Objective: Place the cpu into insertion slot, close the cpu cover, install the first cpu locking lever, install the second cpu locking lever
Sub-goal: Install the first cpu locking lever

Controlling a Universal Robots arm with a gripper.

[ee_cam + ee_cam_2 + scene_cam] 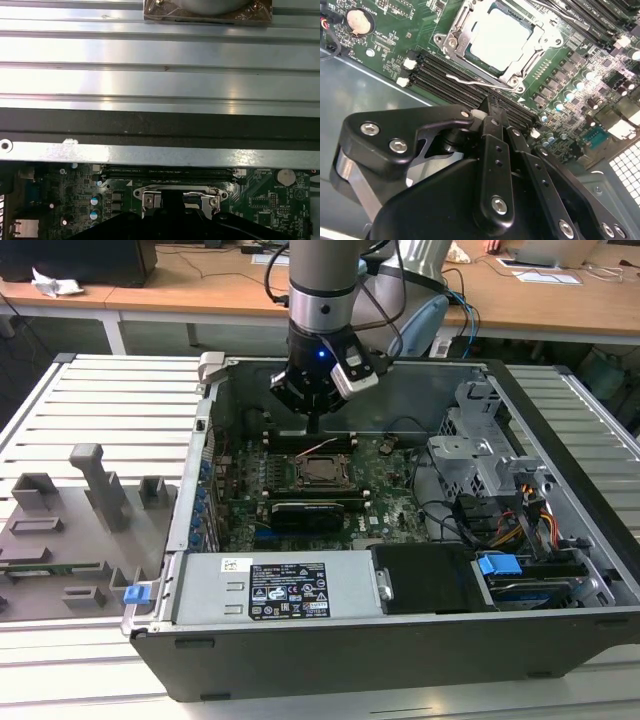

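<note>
I am looking down into one open computer case point(330, 645). It lies on its side, with one green motherboard point(395, 490) on its floor. In the exterior view a grey drive cage point(470, 455) stands at 3 o'clock of the board, and a labelled power supply point(285, 590) lies at 6 o'clock.

My single gripper point(313, 426) hangs at 12 o'clock of the insertion slot point(303, 473), just above a bank of long black memory slots point(437, 75). In the second wrist view its two fingers point(492, 135) are pressed together and pinch nothing I can see. Their tip sits just beside one thin wire locking lever point(470, 80) that runs along the socket's near edge. I cannot tell whether they touch it.

One cpu cover point(520, 70), a silver frame with a square cut-out, lies down over the socket. Through the cut-out shows the one cpu point(500, 37), seated in the slot, its flat metal top glaring pale silver. In the exterior view it reads as a dull grey square point(323, 472).

One coin battery point(359, 21) sits at 9 o'clock of the socket in the second wrist view.
</note>
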